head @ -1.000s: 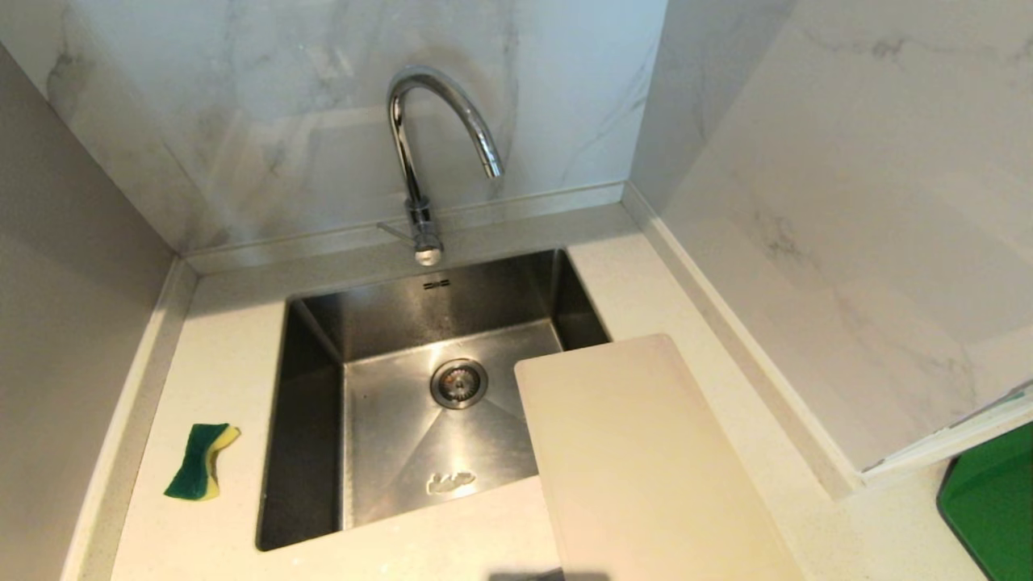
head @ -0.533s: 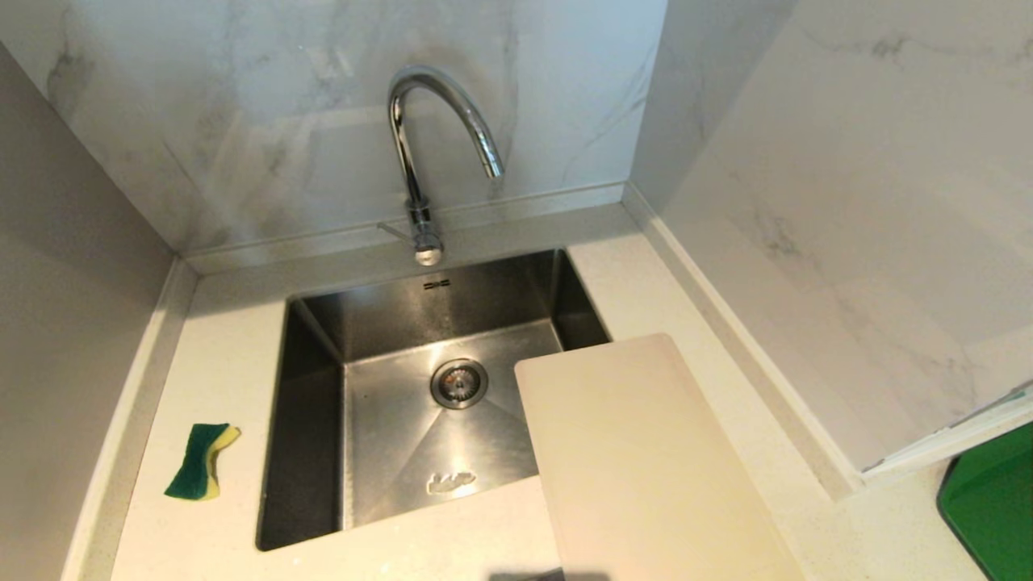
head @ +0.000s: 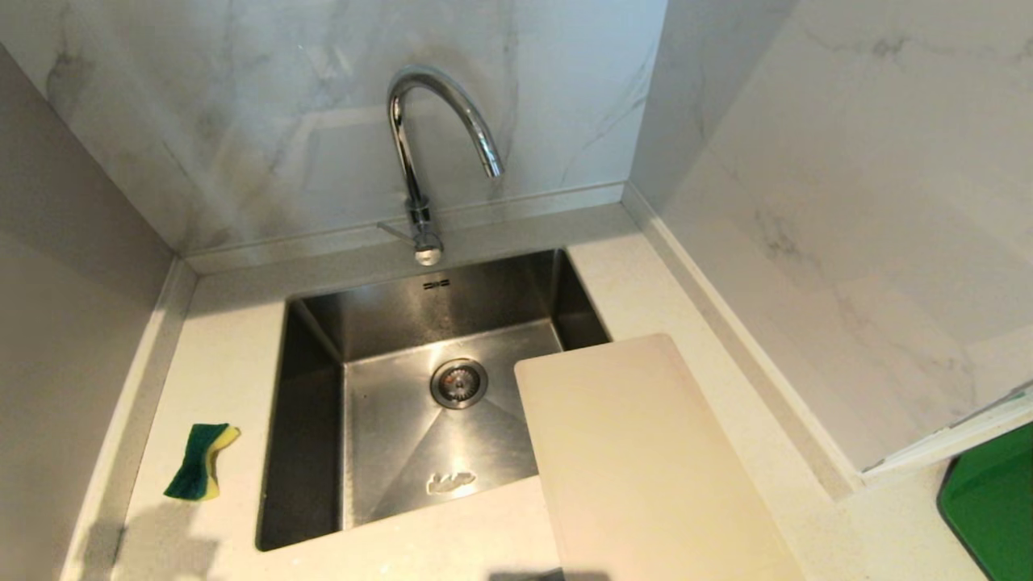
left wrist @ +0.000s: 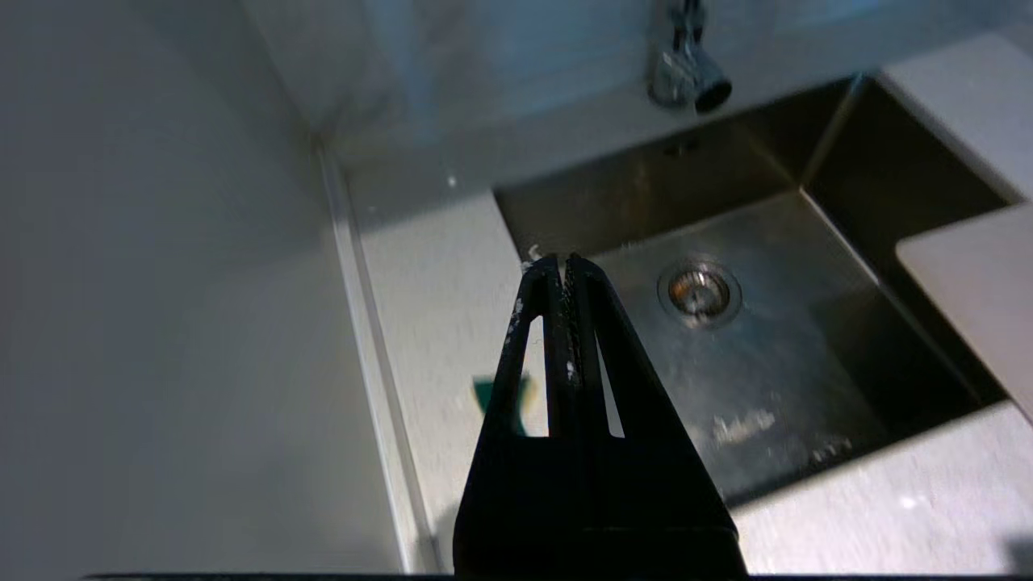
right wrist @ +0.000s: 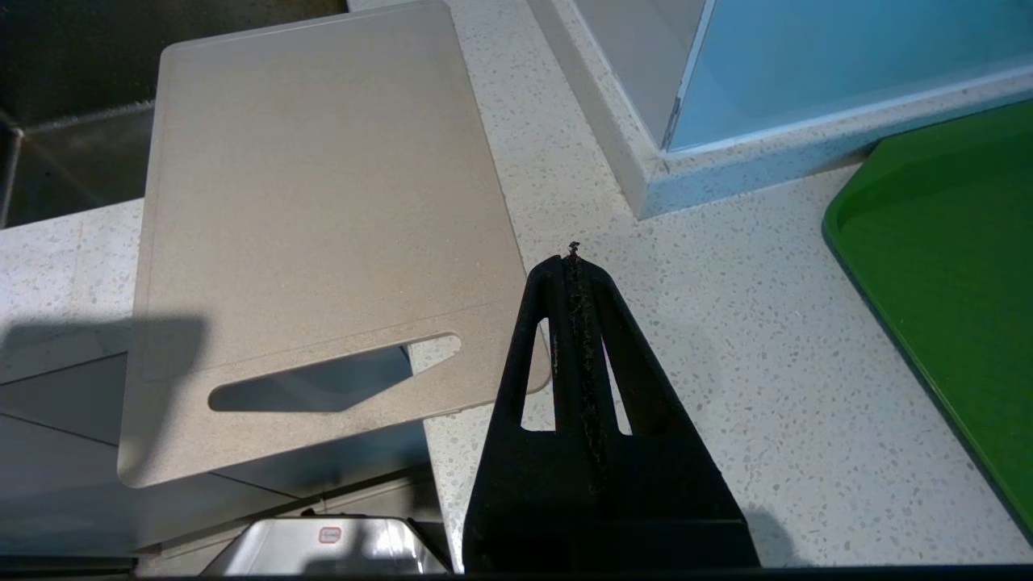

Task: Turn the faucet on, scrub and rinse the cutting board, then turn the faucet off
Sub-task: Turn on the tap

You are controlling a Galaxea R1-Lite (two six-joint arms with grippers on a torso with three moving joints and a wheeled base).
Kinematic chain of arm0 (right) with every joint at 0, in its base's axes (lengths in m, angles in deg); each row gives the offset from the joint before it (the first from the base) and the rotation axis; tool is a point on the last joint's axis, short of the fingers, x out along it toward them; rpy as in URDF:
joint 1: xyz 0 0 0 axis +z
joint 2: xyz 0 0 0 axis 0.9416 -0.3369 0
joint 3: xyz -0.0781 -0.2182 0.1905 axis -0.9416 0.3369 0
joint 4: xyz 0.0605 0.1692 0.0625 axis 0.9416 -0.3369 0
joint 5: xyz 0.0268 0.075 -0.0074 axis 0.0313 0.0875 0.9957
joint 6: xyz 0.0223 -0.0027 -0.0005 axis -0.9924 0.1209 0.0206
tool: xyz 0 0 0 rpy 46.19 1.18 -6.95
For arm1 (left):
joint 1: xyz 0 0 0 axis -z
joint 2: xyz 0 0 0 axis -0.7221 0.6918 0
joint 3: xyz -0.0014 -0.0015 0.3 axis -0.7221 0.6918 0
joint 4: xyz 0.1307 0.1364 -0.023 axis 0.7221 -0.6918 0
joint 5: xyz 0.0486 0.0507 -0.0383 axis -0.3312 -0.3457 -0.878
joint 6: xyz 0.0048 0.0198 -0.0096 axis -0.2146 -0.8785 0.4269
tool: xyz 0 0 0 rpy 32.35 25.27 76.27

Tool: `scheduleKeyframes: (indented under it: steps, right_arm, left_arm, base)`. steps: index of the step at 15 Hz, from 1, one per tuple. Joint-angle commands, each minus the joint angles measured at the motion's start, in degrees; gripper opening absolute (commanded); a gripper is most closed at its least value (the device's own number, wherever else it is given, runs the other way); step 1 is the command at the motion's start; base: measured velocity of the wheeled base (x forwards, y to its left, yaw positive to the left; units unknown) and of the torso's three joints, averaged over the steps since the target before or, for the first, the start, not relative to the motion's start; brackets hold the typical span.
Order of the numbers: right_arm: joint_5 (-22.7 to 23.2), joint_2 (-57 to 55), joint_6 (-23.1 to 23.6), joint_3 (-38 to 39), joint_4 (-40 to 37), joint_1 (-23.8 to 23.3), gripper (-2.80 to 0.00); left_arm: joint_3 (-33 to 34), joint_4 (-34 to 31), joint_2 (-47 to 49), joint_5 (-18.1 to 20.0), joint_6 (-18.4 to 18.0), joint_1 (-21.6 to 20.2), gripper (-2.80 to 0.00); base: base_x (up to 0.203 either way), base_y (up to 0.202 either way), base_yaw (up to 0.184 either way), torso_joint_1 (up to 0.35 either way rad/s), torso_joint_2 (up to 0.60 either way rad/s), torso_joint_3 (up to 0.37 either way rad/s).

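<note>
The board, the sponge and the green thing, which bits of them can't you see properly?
- Board: head view, near end cut off by the bottom edge.
- Sponge: left wrist view, mostly hidden behind the left gripper.
- Green thing: right wrist view, cut off by the right edge.

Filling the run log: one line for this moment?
tall chrome gooseneck faucet: no water | pale plastic cutting board: overhanging steel sink | left claw: shut | right claw: shut

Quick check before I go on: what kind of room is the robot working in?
Most likely a kitchen sink corner: a stainless steel sink set in a pale speckled countertop, a chrome gooseneck faucet against marble-look wall panels, with a cutting board and a green-and-yellow sponge alongside.
</note>
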Motion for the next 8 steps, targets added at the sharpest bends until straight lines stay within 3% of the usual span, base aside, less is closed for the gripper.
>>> scheduleKeyframes:
  steps: [1, 5, 8]
  right_arm:
    - [0.07, -0.06, 0.43, 0.02, 0.09, 0.00, -2.80]
    - [0.07, 0.00, 0.48, 0.00, 0.10, 0.00, -2.80]
    - [0.07, 0.00, 0.48, 0.00, 0.10, 0.00, -2.80]
  left_arm:
    - [-9.33, 0.46, 13.17, -0.68, -2.31, -0.79, -2.80]
    - [-21.75, 0.77, 27.13, -2.60, -6.47, -3.02, -2.80]
    - [-32.12, 0.81, 38.32, -7.70, -8.68, -1.49, -2.80]
  base:
    - [0.000, 0.000, 0.000, 0.000, 0.00, 0.000]
    - [0.000, 0.000, 0.000, 0.000, 0.00, 0.000]
    - [0.000, 0.000, 0.000, 0.000, 0.00, 0.000]
